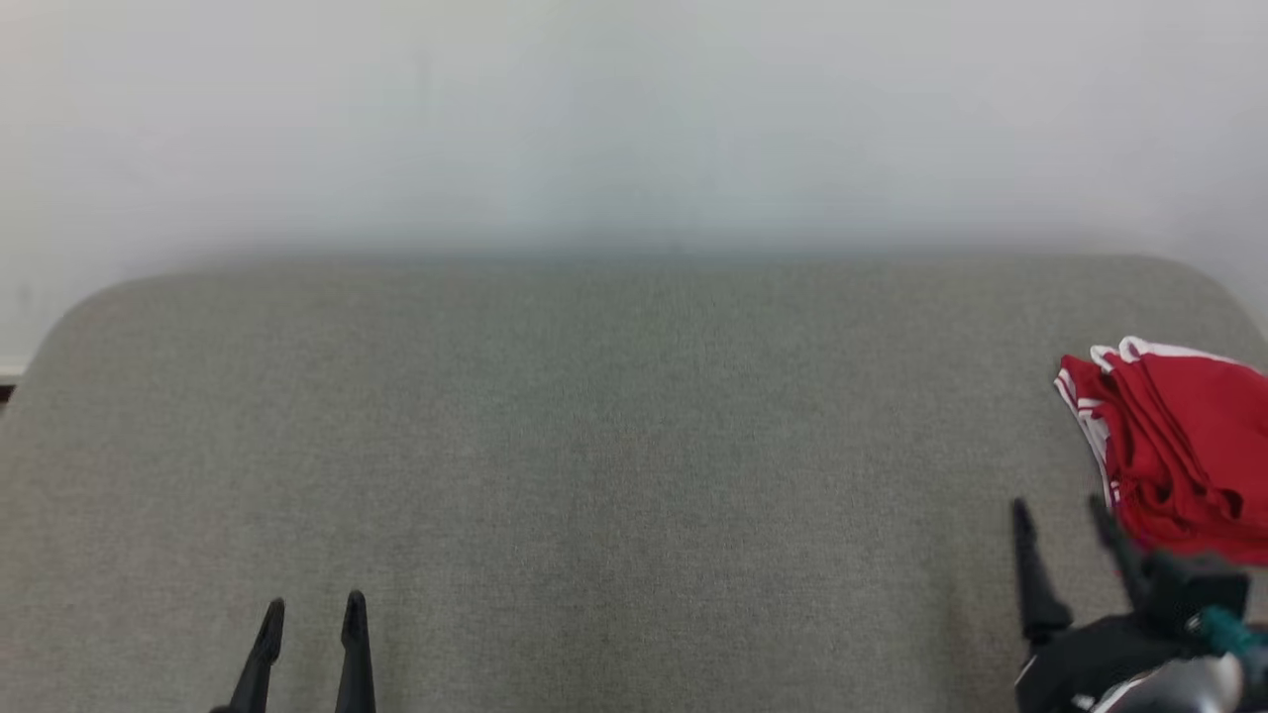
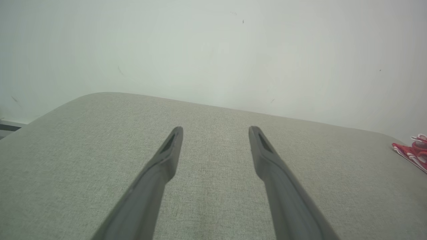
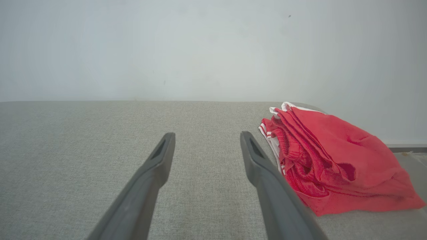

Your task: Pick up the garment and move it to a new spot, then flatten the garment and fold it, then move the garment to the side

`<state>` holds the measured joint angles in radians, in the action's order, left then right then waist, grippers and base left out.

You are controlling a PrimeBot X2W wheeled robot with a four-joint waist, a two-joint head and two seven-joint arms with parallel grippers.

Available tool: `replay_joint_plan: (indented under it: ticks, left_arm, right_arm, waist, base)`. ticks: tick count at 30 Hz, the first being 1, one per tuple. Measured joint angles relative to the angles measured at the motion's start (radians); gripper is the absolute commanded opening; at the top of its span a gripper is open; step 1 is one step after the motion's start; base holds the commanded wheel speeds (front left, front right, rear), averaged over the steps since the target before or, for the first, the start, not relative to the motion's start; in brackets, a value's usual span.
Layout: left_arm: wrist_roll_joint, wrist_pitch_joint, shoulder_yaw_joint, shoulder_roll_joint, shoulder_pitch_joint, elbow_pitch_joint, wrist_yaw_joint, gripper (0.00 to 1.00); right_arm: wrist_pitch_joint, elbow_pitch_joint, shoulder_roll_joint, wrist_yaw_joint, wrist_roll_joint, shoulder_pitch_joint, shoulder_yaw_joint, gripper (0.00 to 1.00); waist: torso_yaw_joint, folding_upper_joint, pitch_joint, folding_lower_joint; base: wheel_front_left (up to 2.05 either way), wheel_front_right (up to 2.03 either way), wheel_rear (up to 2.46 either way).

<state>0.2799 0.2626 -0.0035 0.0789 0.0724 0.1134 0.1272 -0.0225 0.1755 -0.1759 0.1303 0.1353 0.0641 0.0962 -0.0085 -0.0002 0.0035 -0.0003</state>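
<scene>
Red with white trim, the garment (image 1: 1179,446) is seen in a loosely folded heap at the right edge of the grey fabric-covered counter (image 1: 594,446). Both the left gripper (image 1: 312,609) and right gripper (image 1: 1060,515) are held with fingers spread wide, empty. Whether any step has been completed cannot be told.

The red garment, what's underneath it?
The garment lies bunched on the grey cushion, with bare fabric showing all around it. Whatever sits beneath its folds is covered, so I can't tell.
</scene>
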Motion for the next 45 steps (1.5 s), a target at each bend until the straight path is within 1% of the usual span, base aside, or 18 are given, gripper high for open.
replay_joint_plan:
  ticks: [2, 3, 7, 9, 12, 23, 45]
  left_arm:
    - [0.002, 0.000, 0.008, -0.008, 0.012, 0.008, -0.004, 1.00]
    - [0.002, 0.000, 0.008, -0.008, 0.012, 0.008, -0.004, 1.00]
    - [0.010, 0.000, 0.024, -0.015, 0.012, 0.033, -0.005, 1.00]
    - [0.000, 0.000, 0.028, -0.017, 0.013, 0.068, -0.013, 1.00]
    - [-0.019, 0.000, 0.030, -0.018, 0.021, 0.093, -0.013, 1.00]
    - [-0.041, 0.000, 0.040, -0.024, 0.025, 0.116, -0.014, 1.00]
    - [-0.059, 0.000, 0.053, -0.027, 0.023, 0.108, -0.017, 1.00]
  right_arm:
    - [-0.026, 0.010, 0.038, 0.000, 0.004, -0.020, -0.012, 1.00]
    - [-0.026, 0.010, 0.038, 0.000, 0.004, -0.020, -0.012, 1.00]
    - [-0.061, 0.046, 0.083, 0.000, 0.005, -0.037, -0.054, 1.00]
    - [-0.088, 0.072, 0.100, 0.000, -0.002, -0.044, -0.056, 1.00]
    - [-0.109, 0.095, 0.111, 0.000, -0.006, -0.043, -0.053, 1.00]
    - [-0.133, 0.156, 0.123, 0.000, -0.007, -0.031, -0.078, 1.00]
    - [-0.146, 0.185, 0.124, 0.000, 0.039, -0.018, -0.127, 1.00]
  waist:
    - [0.003, 0.0000, -0.020, 0.0000]
    - [0.003, 0.0000, -0.020, 0.0000]
    - [0.008, 0.0000, -0.052, 0.0000]
    - [0.008, 0.0000, -0.067, 0.0001]
    - [0.000, 0.0000, -0.075, 0.0001]
    - [-0.025, 0.0001, -0.078, 0.0003]
    - [-0.017, 0.0002, -0.057, 0.0003]
  base:
    - [0.00, 0.00, 0.00]
    - [0.00, 0.00, 0.00]
    - [0.00, 0.00, 0.00]
    - [0.00, 0.00, 0.00]
    - [0.00, 0.00, 0.00]
    - [0.00, 0.00, 0.00]
    - [0.00, 0.00, 0.00]
